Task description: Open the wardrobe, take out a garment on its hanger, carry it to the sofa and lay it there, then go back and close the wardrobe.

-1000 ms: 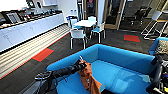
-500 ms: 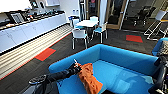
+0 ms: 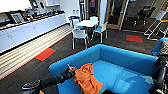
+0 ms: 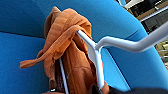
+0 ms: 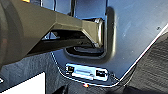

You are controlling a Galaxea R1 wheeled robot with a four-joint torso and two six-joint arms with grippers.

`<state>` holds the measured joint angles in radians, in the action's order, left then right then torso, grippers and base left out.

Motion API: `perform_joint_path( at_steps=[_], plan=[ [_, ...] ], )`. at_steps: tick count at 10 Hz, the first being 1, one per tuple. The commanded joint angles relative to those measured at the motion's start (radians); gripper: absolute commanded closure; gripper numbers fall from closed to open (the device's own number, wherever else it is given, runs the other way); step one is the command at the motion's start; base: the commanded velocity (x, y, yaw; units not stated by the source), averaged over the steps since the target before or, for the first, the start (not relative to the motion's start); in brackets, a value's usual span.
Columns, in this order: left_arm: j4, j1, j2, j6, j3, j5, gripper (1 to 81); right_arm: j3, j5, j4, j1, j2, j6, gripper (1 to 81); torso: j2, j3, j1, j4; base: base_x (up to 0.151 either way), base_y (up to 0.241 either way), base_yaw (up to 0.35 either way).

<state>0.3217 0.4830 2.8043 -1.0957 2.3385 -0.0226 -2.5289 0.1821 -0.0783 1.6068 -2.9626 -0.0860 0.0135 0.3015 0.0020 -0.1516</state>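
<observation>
The bright blue sofa (image 3: 125, 60) takes up the lower part of the head view. The orange garment (image 3: 86, 78) lies crumpled on the left part of its seat. My left arm comes in from the lower left, and my left gripper (image 3: 68, 72) is at the garment's upper left edge, shut on the white hanger (image 3: 69, 67). In the left wrist view the garment (image 4: 65, 37) drapes over the hanger (image 4: 96, 55) against the sofa's blue upholstery (image 4: 20, 57). My right arm (image 3: 160, 75) hangs dark at the sofa's right end.
A white table (image 3: 86, 23) with white chairs (image 3: 79, 33) stands beyond the sofa. A long white kitchen counter (image 3: 30, 30) runs along the left wall. A blue armchair (image 3: 157, 47) is at the right edge. Dark carpet with red tiles (image 3: 45, 53) lies between.
The whole picture has shifted slightly with the camera. The garment has sunk a little lower onto the sofa seat, with my left gripper still at it.
</observation>
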Motion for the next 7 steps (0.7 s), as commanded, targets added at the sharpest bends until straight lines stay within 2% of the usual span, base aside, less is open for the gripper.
perform_joint_path(
  at_steps=[1, 4, 7],
  plan=[
    [0.033, -0.157, -0.093, 0.011, -0.021, 0.035, 81.1, 0.009, -0.069, -0.014, 0.008, -0.008, 0.002, 1.0, 0.000, 0.000, 0.000, 0.000, 0.000, 0.000, 0.000],
    [0.037, -0.087, -0.184, 0.011, -0.059, 0.067, 81.1, 0.009, -0.069, -0.014, 0.008, -0.008, 0.003, 1.0, 0.000, 0.000, 0.000, 0.000, 0.000, 0.000, 0.000],
    [0.076, -0.013, -0.213, 0.013, -0.080, 0.102, 81.1, 0.009, -0.069, -0.014, 0.008, -0.008, 0.003, 1.0, 0.000, 0.000, 0.000, 0.000, 0.000, 0.000, 0.000]
  ],
)
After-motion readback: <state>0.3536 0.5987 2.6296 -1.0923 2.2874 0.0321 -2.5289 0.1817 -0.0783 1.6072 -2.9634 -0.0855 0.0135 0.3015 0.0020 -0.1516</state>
